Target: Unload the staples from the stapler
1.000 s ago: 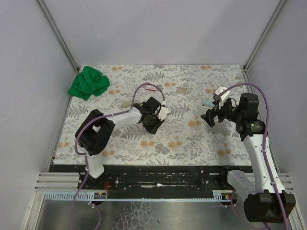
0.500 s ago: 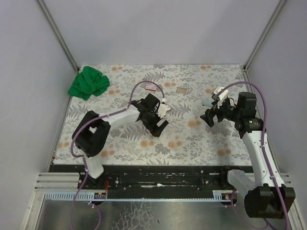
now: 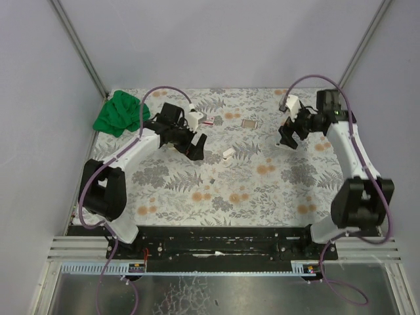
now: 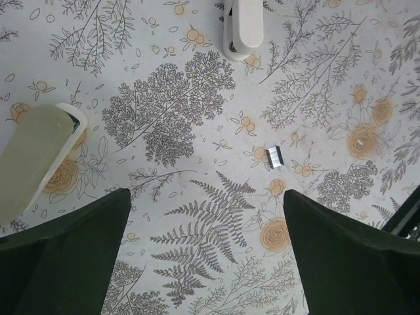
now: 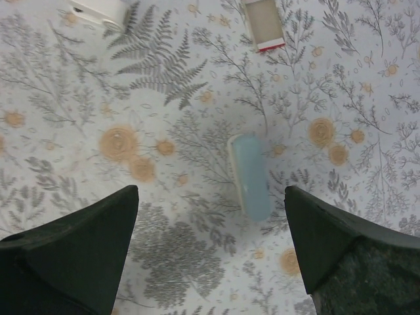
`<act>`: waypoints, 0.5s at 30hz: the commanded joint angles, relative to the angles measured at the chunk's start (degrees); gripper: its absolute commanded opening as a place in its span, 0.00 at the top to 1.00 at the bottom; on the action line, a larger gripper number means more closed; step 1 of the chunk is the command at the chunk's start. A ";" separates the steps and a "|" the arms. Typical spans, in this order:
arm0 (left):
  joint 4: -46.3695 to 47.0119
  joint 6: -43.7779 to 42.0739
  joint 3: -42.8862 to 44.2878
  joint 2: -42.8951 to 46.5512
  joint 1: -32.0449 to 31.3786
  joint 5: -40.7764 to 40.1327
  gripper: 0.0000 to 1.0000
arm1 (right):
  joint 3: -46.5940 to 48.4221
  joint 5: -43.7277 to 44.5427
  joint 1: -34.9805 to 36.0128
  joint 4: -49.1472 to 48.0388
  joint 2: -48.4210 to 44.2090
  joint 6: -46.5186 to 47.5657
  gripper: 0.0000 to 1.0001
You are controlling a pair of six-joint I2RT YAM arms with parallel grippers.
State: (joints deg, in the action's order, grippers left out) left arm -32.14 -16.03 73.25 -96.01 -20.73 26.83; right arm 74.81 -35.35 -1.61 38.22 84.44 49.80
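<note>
A white stapler [image 3: 228, 153] lies on the floral mat, also at the top edge of the left wrist view [image 4: 244, 26]. A short strip of staples [image 4: 275, 155] lies loose on the mat near it, showing as a small speck [image 3: 212, 178] from above. My left gripper [image 3: 195, 143] hangs open over bare mat to the left of the stapler, nothing between its fingers [image 4: 207, 197]. My right gripper [image 3: 287, 136] is open at the far right, held above a light blue stapler [image 5: 252, 177] that lies between its spread fingers [image 5: 211, 193] without touching them.
A pale green oblong object [image 4: 33, 161] lies beside the left finger. A green cloth [image 3: 121, 113] sits bunched at the far left corner. A small red-edged box [image 3: 209, 120] and a tan box [image 3: 248, 123] lie near the back. White walls enclose the mat.
My left gripper opened and let go of the strip of staples, which now lies on the mat with the white stapler near it. The left arm swung back and left; the right arm moved toward the back.
</note>
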 commanded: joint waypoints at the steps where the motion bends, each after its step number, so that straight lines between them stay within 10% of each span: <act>1: -2.27 -3.67 -0.96 4.23 2.73 6.71 0.00 | 13.13 5.10 0.12 13.42 12.06 8.78 0.01; 15: -3.06 -8.84 -5.09 8.49 3.68 10.47 0.00 | 41.74 20.62 2.83 27.18 36.80 10.74 0.03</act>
State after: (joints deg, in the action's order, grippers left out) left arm -34.17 -22.31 68.25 -87.59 -17.21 35.00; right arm 112.71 -19.79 -0.91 57.30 120.14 57.71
